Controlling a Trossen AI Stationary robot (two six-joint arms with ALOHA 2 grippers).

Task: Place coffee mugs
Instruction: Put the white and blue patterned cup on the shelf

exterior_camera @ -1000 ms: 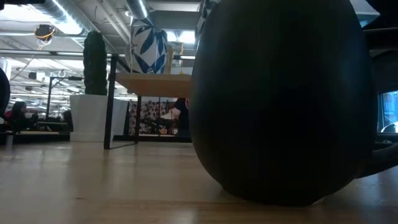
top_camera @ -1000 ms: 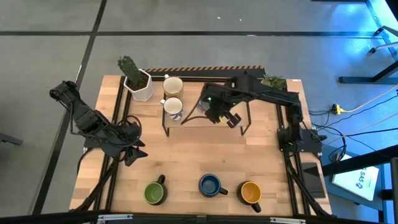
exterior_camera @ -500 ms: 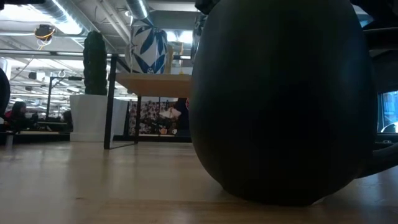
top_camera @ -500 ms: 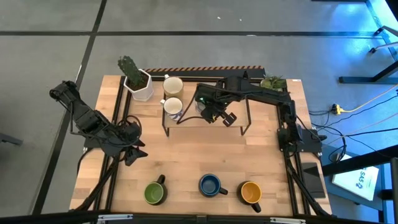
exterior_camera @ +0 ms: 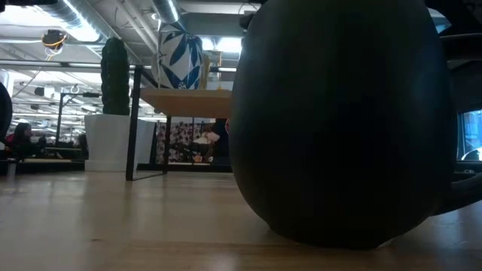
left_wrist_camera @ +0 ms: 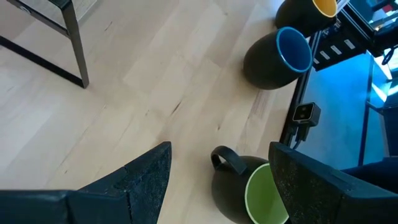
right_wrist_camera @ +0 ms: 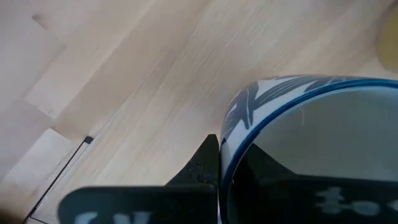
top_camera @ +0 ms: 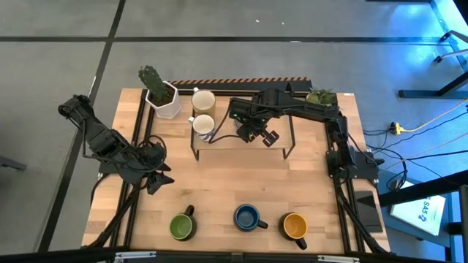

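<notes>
Mugs: three dark ones in a row along the lower edge of the high view — green-lined mug [top_camera: 182, 226], blue-lined mug [top_camera: 247, 218], orange-lined mug [top_camera: 295, 226] — all upright on the desk [top_camera: 219, 186], set apart from one another. Cream mug [top_camera: 203, 101] upper centre, beside the white cactus pot [top_camera: 165, 98]. Just below it a white mug with blue pattern [top_camera: 203, 126] stands on the left end of a small raised wooden shelf [top_camera: 227, 141] with black legs. Right pincer [top_camera: 245, 128] is over the middle of that shelf, arm reaching in from the upper right; its wrist view shows a dark finger [right_wrist_camera: 202, 167] pressed to the rim of a blue-patterned mug [right_wrist_camera: 311, 143], so it is holding that mug. Left pincer [top_camera: 156, 179] sits at the left side of the desk, well apart from the shelf; in its wrist view the two fingers [left_wrist_camera: 146, 174] stand wide with nothing between. Low view: one dark mug [exterior_camera: 343, 120] fills most of the frame, the shelf and patterned mug small at upper left.
</notes>
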